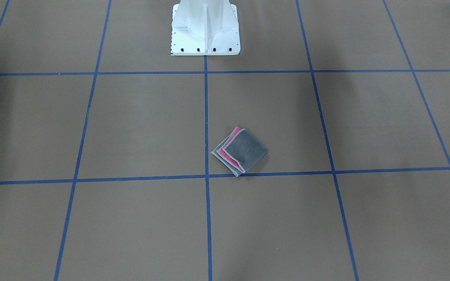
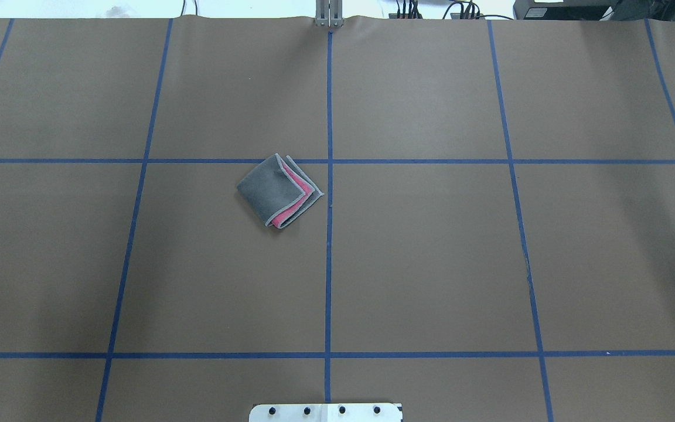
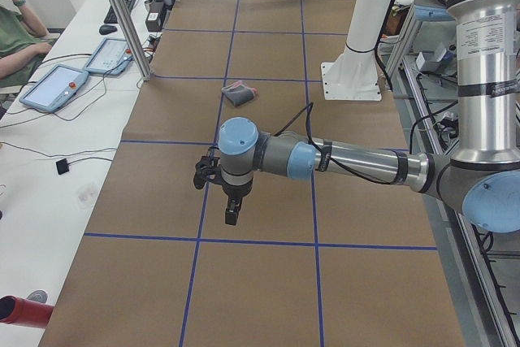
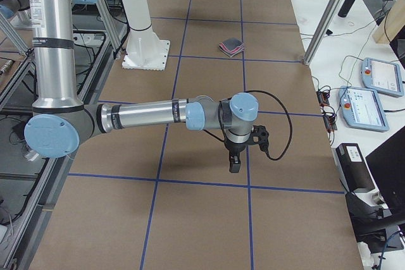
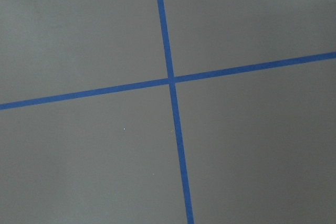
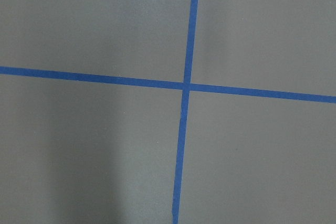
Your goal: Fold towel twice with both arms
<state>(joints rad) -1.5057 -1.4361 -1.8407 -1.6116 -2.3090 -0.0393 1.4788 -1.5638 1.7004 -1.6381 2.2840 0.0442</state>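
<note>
The towel (image 2: 279,190) lies folded into a small square on the brown table, dark grey face up, with pink layers showing at its open edge. It also shows in the front-facing view (image 1: 240,150), the left side view (image 3: 239,93) and the right side view (image 4: 231,47). My left gripper (image 3: 231,217) hangs over the table far from the towel, seen only in the left side view. My right gripper (image 4: 234,166) hangs likewise, seen only in the right side view. I cannot tell whether either gripper is open or shut. Neither touches the towel.
The white pedestal base (image 1: 205,29) stands at the table's robot side. Blue tape lines (image 2: 328,193) grid the brown table. An operator desk with teach pendants (image 3: 53,87) (image 4: 367,107) runs along the table side opposite the arms. A person (image 3: 16,34) sits by the desk.
</note>
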